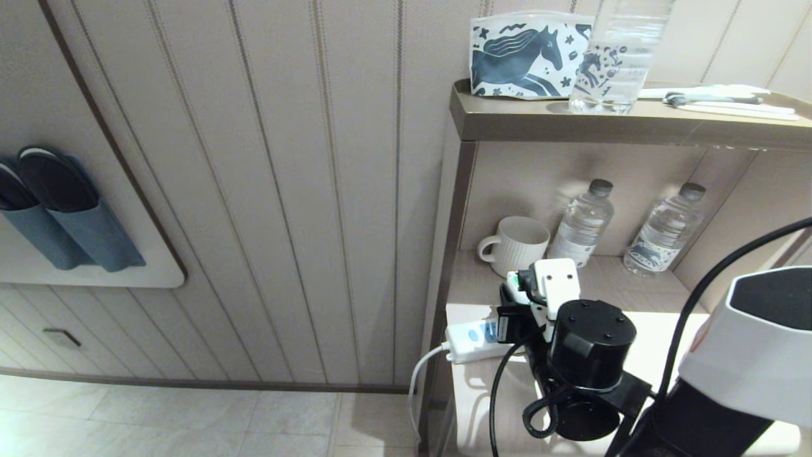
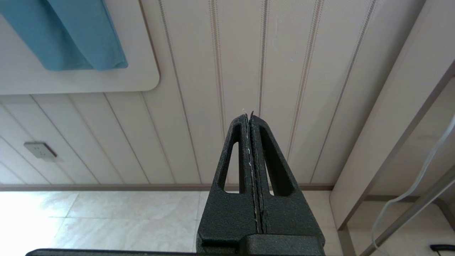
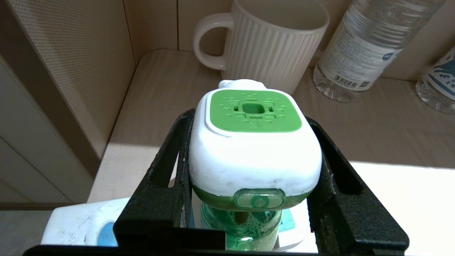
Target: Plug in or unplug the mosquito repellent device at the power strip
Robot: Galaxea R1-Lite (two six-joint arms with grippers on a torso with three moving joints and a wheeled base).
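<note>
The mosquito repellent device is showing a rounded white head with a green square top and a green liquid bottle underneath. I am clamping my right end effector on both sides of its white head, directly over the power strip on the shelf, while my left end effector is hanging closed, facing the wall.

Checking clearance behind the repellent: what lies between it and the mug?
Only bare shelf between the mosquito repellent device and the mug, seen in the right wrist view.

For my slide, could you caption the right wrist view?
Right hand shut on the mosquito repellent device above the power strip.
</note>
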